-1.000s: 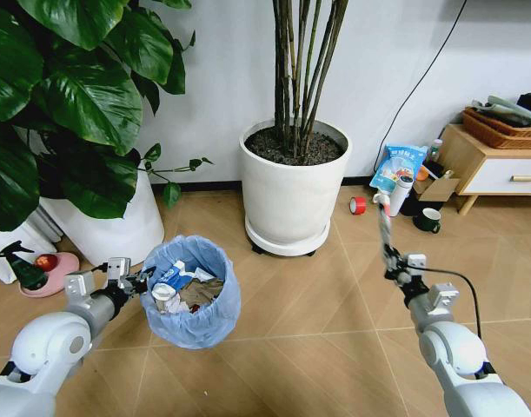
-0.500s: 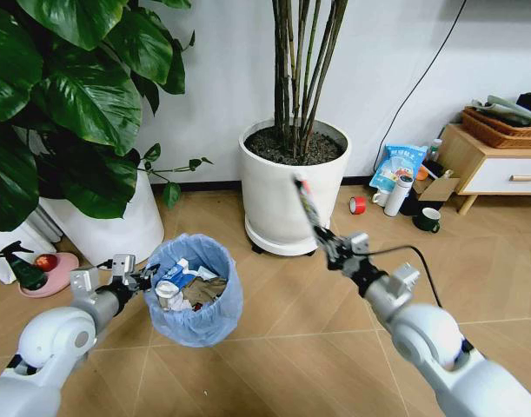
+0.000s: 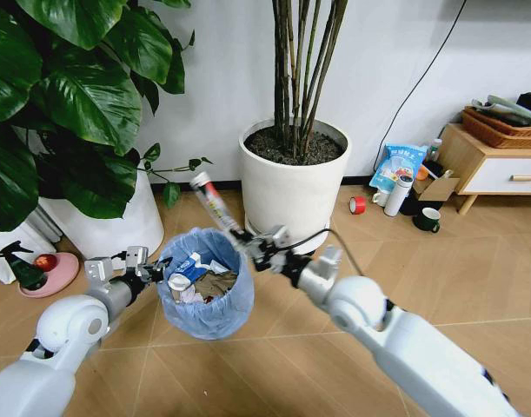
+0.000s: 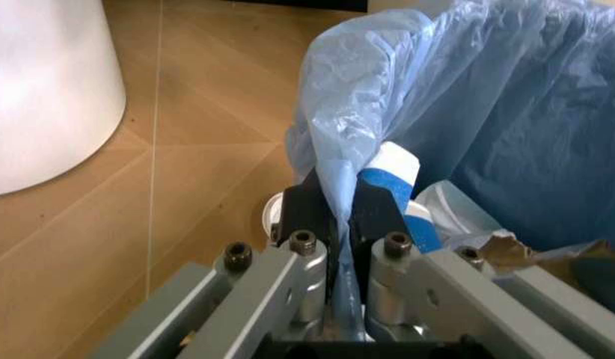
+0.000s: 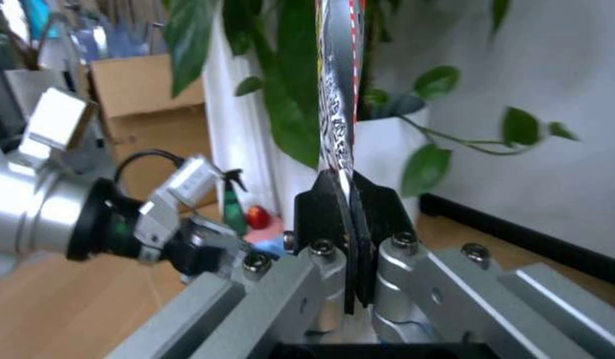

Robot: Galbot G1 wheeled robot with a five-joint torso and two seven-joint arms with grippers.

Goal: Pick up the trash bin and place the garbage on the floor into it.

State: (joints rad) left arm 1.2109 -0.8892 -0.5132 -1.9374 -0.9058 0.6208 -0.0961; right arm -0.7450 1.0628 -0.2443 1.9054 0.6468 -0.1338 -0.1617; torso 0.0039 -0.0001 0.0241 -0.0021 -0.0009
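The trash bin (image 3: 204,291), lined with a crinkly light-blue bag and holding paper and wrappers, hangs just above the floor (image 3: 274,347). My left gripper (image 3: 152,270) is shut on its left rim; the left wrist view shows the bag's edge (image 4: 343,187) pinched between the fingers. My right gripper (image 3: 250,244) is shut on a flat printed tube (image 3: 211,201), a piece of garbage, held slanted above the bin's right rim. The right wrist view has the tube (image 5: 337,97) rising from the closed fingers, with the left arm beyond it.
A large white plant pot (image 3: 293,187) stands just behind the bin, and another white pot (image 3: 117,221) with big leaves sits at left. A spray bottle (image 3: 20,265), red tape roll (image 3: 358,205), mug (image 3: 428,220) and wooden cabinet (image 3: 495,161) ring the open floor.
My right arm has swung left across the floor, carrying the tube from near the bottles to just over the bin. The bin has shifted slightly right in my left gripper.
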